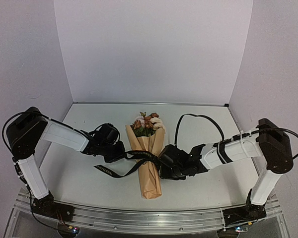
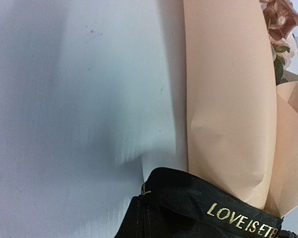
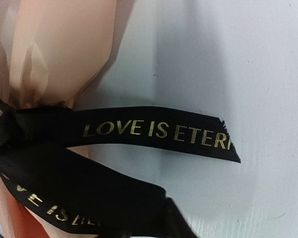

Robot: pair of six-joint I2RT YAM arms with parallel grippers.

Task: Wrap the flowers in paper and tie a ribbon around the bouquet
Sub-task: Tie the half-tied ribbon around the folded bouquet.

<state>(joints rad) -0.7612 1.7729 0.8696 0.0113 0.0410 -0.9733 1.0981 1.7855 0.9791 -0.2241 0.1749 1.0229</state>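
Bouquet (image 1: 150,166) lying flat on the counter (image 1: 79,173), tan paper (image 2: 228,99) cone, flowers (image 1: 149,122) at the far end. Black gold-lettered ribbon (image 1: 120,170) wrapped round its middle.

Plain pale walls (image 1: 154,49) — white tabletop (image 1: 89,178), metal rail (image 1: 139,218) perhaps aluminium.

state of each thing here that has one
bouquet: wrapped, lying flat, blooms pointing away from the arms
ribbon: wound round the bouquet's middle, one tail lying loose
left gripper: shut on ribbon
right gripper: at the ribbon's loop, open or shut unclear
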